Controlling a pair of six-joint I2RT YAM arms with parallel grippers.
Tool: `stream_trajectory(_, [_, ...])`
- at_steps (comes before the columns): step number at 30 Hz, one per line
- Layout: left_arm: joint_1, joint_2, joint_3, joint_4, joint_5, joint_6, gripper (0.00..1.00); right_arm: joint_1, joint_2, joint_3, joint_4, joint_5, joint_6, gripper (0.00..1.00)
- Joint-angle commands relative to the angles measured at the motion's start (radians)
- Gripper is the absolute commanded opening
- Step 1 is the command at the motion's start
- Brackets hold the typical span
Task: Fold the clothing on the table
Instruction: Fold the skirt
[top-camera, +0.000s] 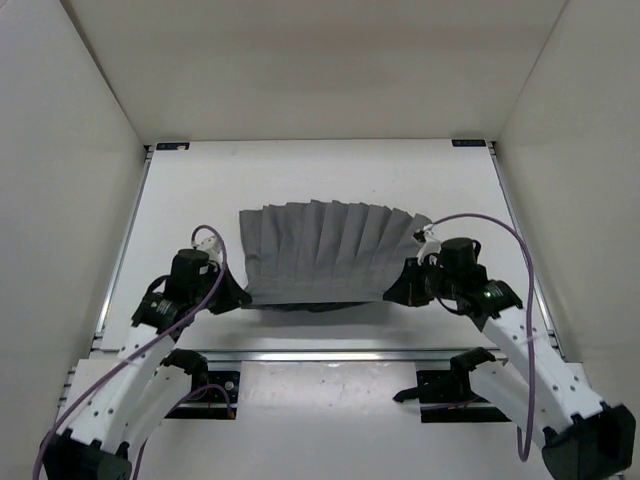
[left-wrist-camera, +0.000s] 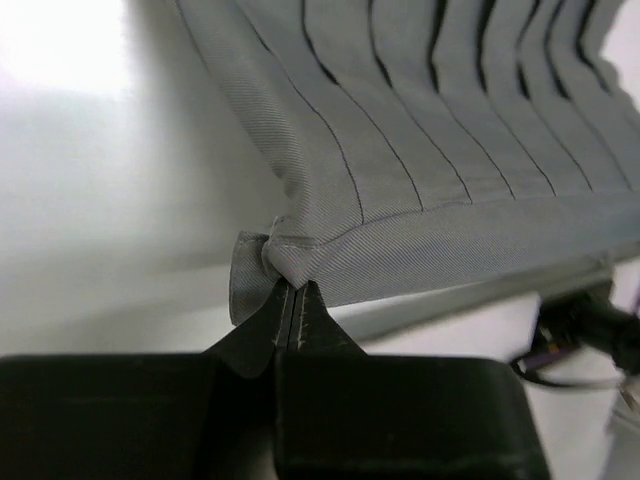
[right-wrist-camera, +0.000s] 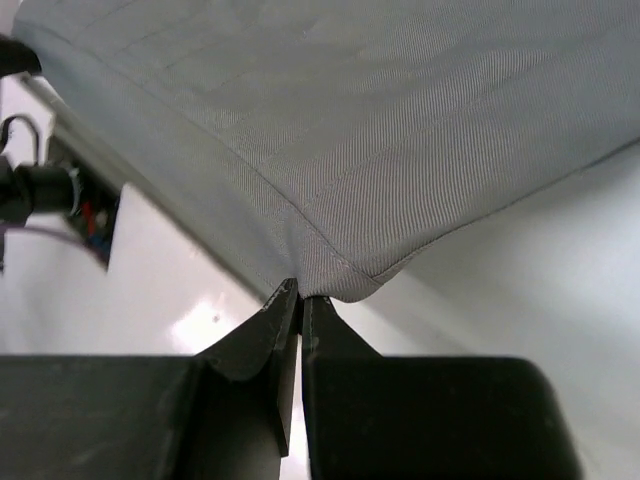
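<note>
The clothing (top-camera: 320, 250) is a dark grey pleated garment spread in a fan across the middle of the white table (top-camera: 300, 170). My left gripper (top-camera: 243, 296) is shut on its near left corner; in the left wrist view the corner (left-wrist-camera: 275, 255) bunches just above my closed gripper (left-wrist-camera: 292, 292). At the near right corner my right gripper (top-camera: 392, 294) is shut on the fabric. The right wrist view shows that corner (right-wrist-camera: 345, 275) pinched at the tips of the closed gripper (right-wrist-camera: 302, 296). The near hem hangs a little above the table between the two grippers, with shadow beneath.
Thin metal rails (top-camera: 330, 355) run along the table's near edge, with both arm bases in front of them. White walls (top-camera: 70, 180) enclose the left, right and far sides. Purple cables (top-camera: 500, 225) loop off both wrists.
</note>
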Motion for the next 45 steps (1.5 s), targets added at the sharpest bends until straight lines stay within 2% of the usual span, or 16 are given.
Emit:
stream_trajectory(1, [0.001, -0.110, 0.086, -0.202, -0.007, 0.010, 0.00, -0.016, -0.200, -0.036, -0.189, -0.022, 0.003, 0.00])
stream_trajectory(5, [0.004, -0.117, 0.211, -0.260, 0.063, -0.005, 0.00, -0.089, -0.369, 0.019, -0.317, -0.047, 0.001, 0.00])
stream_trajectory(9, [-0.013, -0.019, 0.308, -0.179, 0.099, -0.019, 0.00, -0.163, -0.248, 0.095, -0.360, -0.060, -0.052, 0.00])
stream_trajectory(12, [0.022, 0.115, 0.276, -0.049, 0.114, 0.019, 0.00, -0.210, -0.132, 0.104, -0.218, -0.041, -0.039, 0.00])
stream_trajectory(16, [0.080, 0.332, 0.184, 0.236, 0.152, 0.010, 0.00, -0.291, 0.045, 0.069, 0.006, -0.018, 0.027, 0.00])
stream_trajectory(20, [0.079, 0.581, 0.280, 0.336, 0.128, 0.022, 0.00, -0.315, 0.223, 0.092, 0.103, 0.108, 0.050, 0.00])
stream_trajectory(21, [0.083, 0.615, 0.297, 0.359, 0.126, 0.027, 0.12, -0.327, 0.240, 0.104, 0.120, 0.113, 0.058, 0.00])
stream_trajectory(24, [0.128, 0.754, 0.366, 0.457, 0.178, 0.013, 0.12, -0.351, 0.382, 0.154, 0.187, 0.165, 0.081, 0.00])
stream_trajectory(25, [0.134, 0.791, 0.381, 0.490, 0.201, 0.001, 0.17, -0.352, 0.407, 0.171, 0.207, 0.177, 0.089, 0.06])
stream_trajectory(26, [0.155, 0.820, 0.403, 0.499, 0.212, -0.007, 0.40, -0.352, 0.447, 0.180, 0.229, 0.177, 0.089, 0.29])
stream_trajectory(28, [0.177, 0.827, 0.418, 0.519, 0.215, -0.009, 0.47, -0.351, 0.481, 0.196, 0.267, 0.177, 0.086, 0.41])
stream_trajectory(29, [0.186, 0.816, 0.414, 0.527, 0.209, -0.007, 0.61, -0.352, 0.482, 0.199, 0.281, 0.189, 0.087, 0.50])
stream_trajectory(30, [0.197, 0.806, 0.394, 0.543, 0.209, -0.009, 0.75, -0.352, 0.472, 0.194, 0.287, 0.196, 0.084, 0.52])
stream_trajectory(34, [0.228, 0.727, 0.342, 0.498, 0.203, 0.001, 0.76, -0.347, 0.420, 0.184, 0.240, 0.281, 0.083, 0.63])
stream_trajectory(38, [0.183, 0.631, 0.247, 0.387, 0.117, 0.030, 0.76, -0.307, 0.378, 0.170, 0.049, 0.364, 0.078, 0.65])
stream_trajectory(45, [0.110, 0.513, 0.003, 0.396, 0.062, -0.016, 0.77, -0.229, 0.156, -0.032, -0.039, 0.383, 0.201, 0.59])
